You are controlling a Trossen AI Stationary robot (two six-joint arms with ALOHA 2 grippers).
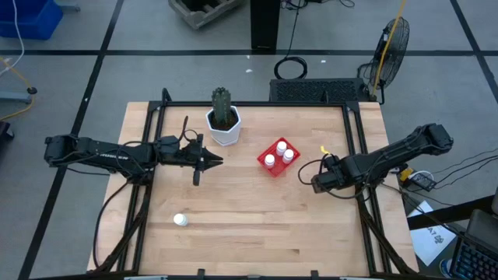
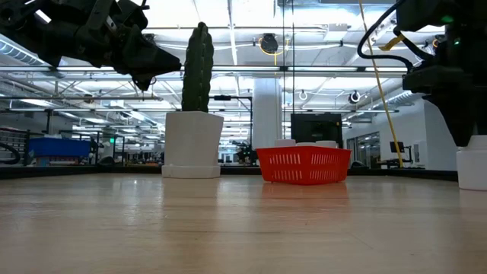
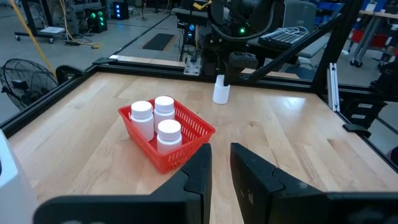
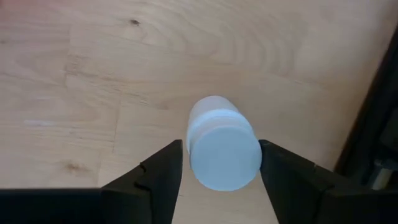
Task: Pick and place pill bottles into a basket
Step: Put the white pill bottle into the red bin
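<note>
**— Where are you with the bottles?**

Three pill bottles [image 1: 278, 154] stand in the red basket [image 3: 186, 140] mid-table, beside the cactus pot [image 1: 224, 128]. A fourth bottle [image 4: 222, 144] stands upright on the wood near the table's right edge, and my right gripper [image 4: 221, 167] is down over it, a finger on either side of the cap. The jaws are spread with a sliver of gap each side — nothing gripped yet. A fifth bottle [image 1: 180, 220] sits alone near the front left.

**— And the other arm?**

My left gripper [image 3: 221, 167] hangs above the table beside the pot, fingers nearly together and holding nothing.

**— What worries you?**

The bottle looks slightly off-centre between my fingers. If one finger touches first, I'd guess it tips or skids toward the frame rail [image 4: 373, 118]. A pinch on the cap alone might also let it slip out on the lift, and the basket is already crowded.
</note>
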